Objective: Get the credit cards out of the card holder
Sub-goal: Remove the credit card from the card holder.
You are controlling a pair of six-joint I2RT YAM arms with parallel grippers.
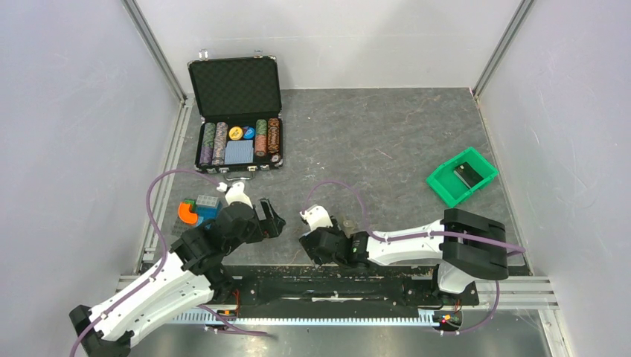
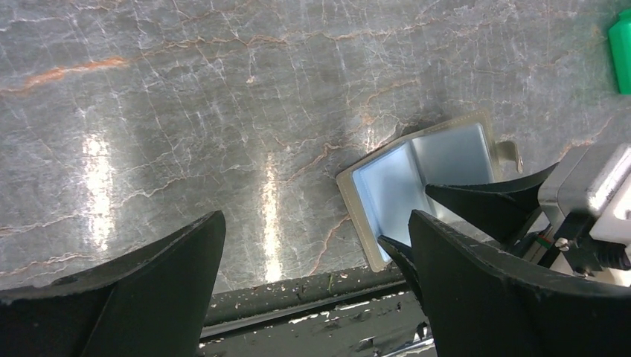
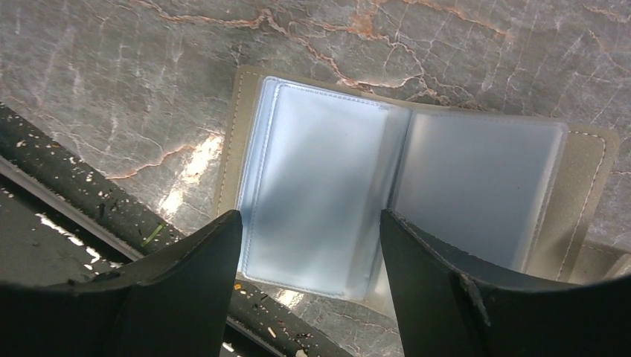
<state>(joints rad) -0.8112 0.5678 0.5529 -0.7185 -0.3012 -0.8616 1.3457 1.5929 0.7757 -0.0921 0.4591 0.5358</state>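
The holder [image 3: 476, 186] lies open at the table's [image 1: 387, 141] near edge, cards [image 3: 320, 186] inside. The right gripper [image 3: 309, 223], fingers spread, straddles one panel; the left gripper [image 2: 316, 223], also spread, sits leftward. Pinch cards only, holder pinned.

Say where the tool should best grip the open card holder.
Probably the card holder by its near edge, coming low from the table front. It lies open and flat, so a straight-down pinch has nothing to close on; its near corner seems to reach the table lip, letting one finger slip under.
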